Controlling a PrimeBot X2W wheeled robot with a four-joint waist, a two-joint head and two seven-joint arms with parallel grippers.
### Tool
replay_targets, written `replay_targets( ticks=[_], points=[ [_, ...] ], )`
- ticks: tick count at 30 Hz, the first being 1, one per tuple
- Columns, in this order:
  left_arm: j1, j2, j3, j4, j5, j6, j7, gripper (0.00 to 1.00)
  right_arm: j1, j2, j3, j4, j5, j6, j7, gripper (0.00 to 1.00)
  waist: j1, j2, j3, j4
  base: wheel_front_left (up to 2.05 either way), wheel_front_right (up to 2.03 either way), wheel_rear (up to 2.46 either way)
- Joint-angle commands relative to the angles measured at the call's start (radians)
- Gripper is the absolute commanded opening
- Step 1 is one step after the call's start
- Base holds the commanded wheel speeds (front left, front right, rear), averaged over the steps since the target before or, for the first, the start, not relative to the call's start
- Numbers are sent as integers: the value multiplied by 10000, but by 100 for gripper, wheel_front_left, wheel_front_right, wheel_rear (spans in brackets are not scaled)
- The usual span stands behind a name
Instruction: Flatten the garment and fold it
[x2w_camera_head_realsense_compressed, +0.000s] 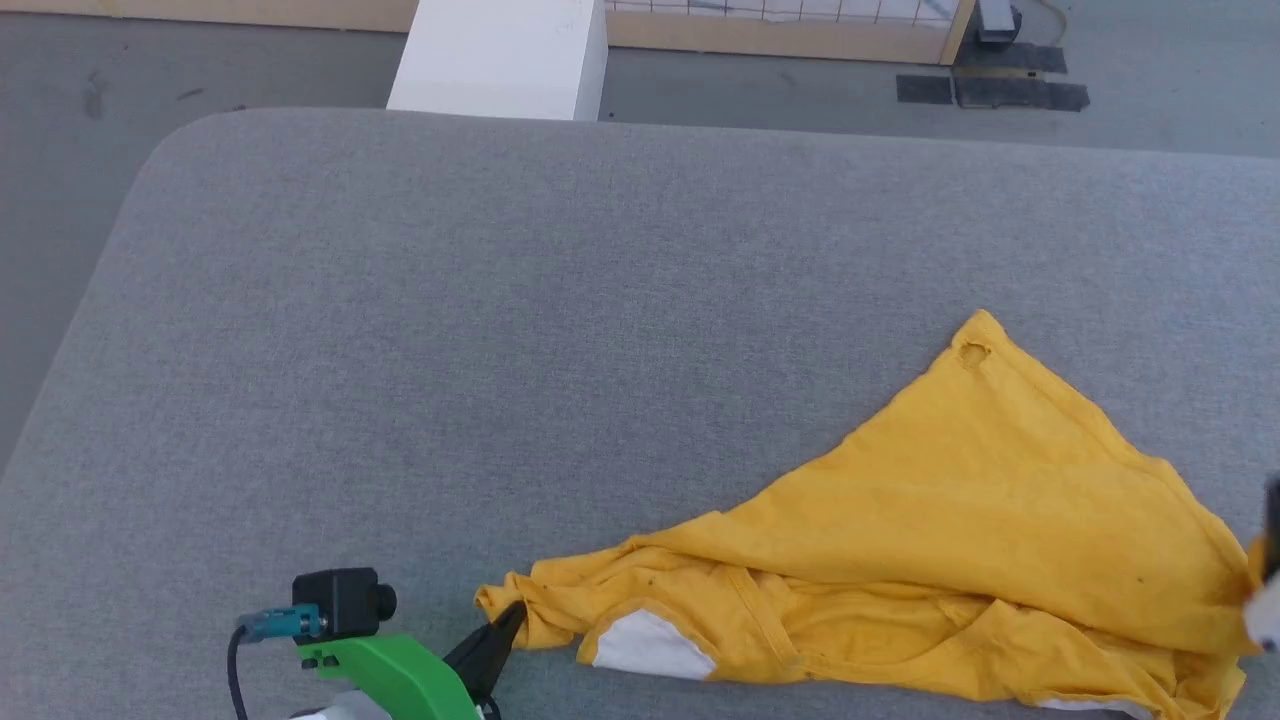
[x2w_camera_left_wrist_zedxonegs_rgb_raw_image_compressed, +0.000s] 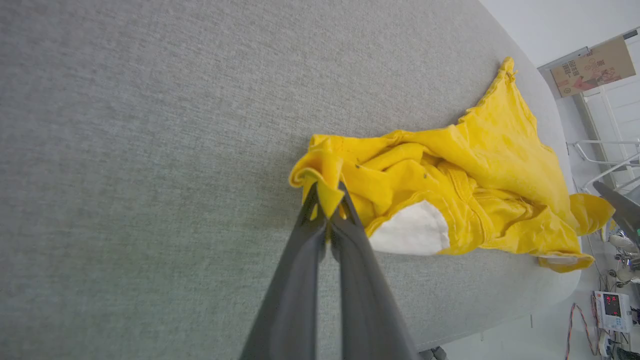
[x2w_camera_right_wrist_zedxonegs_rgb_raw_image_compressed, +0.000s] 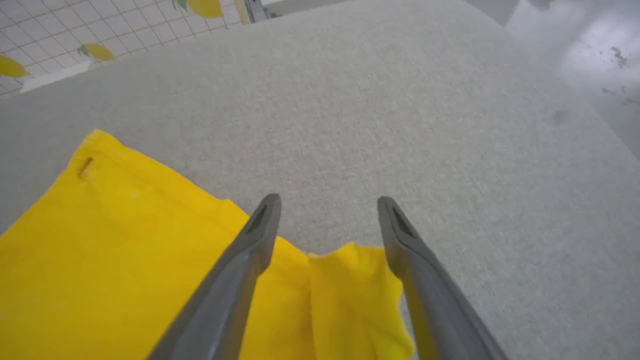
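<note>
The garment (x2w_camera_head_realsense_compressed: 960, 520) is a mustard-yellow T-shirt lying crumpled on the grey padded table (x2w_camera_head_realsense_compressed: 500, 320) at the front right, one corner pointing away, a white patch (x2w_camera_head_realsense_compressed: 650, 645) showing at its near edge. My left gripper (x2w_camera_head_realsense_compressed: 512, 612) is shut on the garment's left tip; in the left wrist view the dark fingers (x2w_camera_left_wrist_zedxonegs_rgb_raw_image_compressed: 327, 212) pinch a yellow fold of the garment (x2w_camera_left_wrist_zedxonegs_rgb_raw_image_compressed: 475, 165). My right gripper (x2w_camera_right_wrist_zedxonegs_rgb_raw_image_compressed: 327, 202) stands open above the garment's right edge (x2w_camera_right_wrist_zedxonegs_rgb_raw_image_compressed: 100, 260), a loose yellow flap lying between its fingers, not gripped.
The table's rounded far edge (x2w_camera_head_realsense_compressed: 640, 125) backs onto a white block (x2w_camera_head_realsense_compressed: 500, 60) and a wooden-framed grid panel (x2w_camera_head_realsense_compressed: 780, 25). Grey floor lies left of the table. Equipment with cables (x2w_camera_left_wrist_zedxonegs_rgb_raw_image_compressed: 612, 310) stands beyond the table's right end.
</note>
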Motion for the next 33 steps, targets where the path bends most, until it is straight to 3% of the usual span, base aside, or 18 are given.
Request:
replay_targets(
  ticks=[1, 7, 12, 19, 27, 28, 29, 31, 32, 33],
  points=[
    [-9, 53, -6, 26, -57, -37, -31, 0, -363, -155, 443, -137, 66, -13, -577, 100, 0, 0, 73, 50, 0, 0, 0],
    [-194, 0, -86, 69, -38, -83, -56, 0, -1600, -828, 2732, 95, 331, -13, -2597, 100, 0, 0, 299, 237, 0, 0, 0],
    [-359, -37, -145, 112, -31, -133, -73, 0, -2799, -1488, 4352, 1329, 315, -13, -2765, 100, 0, 0, 576, 457, 0, 0, 0],
    [-667, -133, -271, 338, -23, -309, -162, 0, -4273, -1764, 4954, 3683, -134, -13, -598, 100, 0, 0, 994, 943, 0, 0, 0],
    [-893, -255, -406, 567, -15, -430, -257, 0, -5173, -1735, 4834, 4955, -1106, -13, 2108, 100, 0, 0, 1340, 1291, 0, 0, 0],
    [-902, -260, -415, 588, -15, -437, -266, 0, -5207, -1713, 4755, 5030, -1267, -13, 2470, 83, 0, 0, 1352, 1307, 0, 0, 0],
    [-914, -265, -424, 613, -14, -447, -276, 0, -5237, -1676, 4688, 5088, -1437, -13, 2907, 44, 0, 0, 1363, 1325, 0, 0, 0],
    [-929, -269, -432, 660, -24, -463, -294, 0, -5245, -1604, 4574, 5043, -1682, -13, 3489, 9, 0, 0, 1355, 1338, 0, 0, 0],
    [-930, -268, -431, 683, -28, -462, -301, 0, -5215, -1581, 4574, 4940, -1808, -13, 3694, 0, 0, 0, 1344, 1333, 0, 0, 0],
    [-929, -268, -431, 697, -28, -458, -309, 0, -5187, -1570, 4551, 4818, -1880, -13, 3744, 0, 0, 0, 1330, 1324, 0, 0, 0]
  ],
)
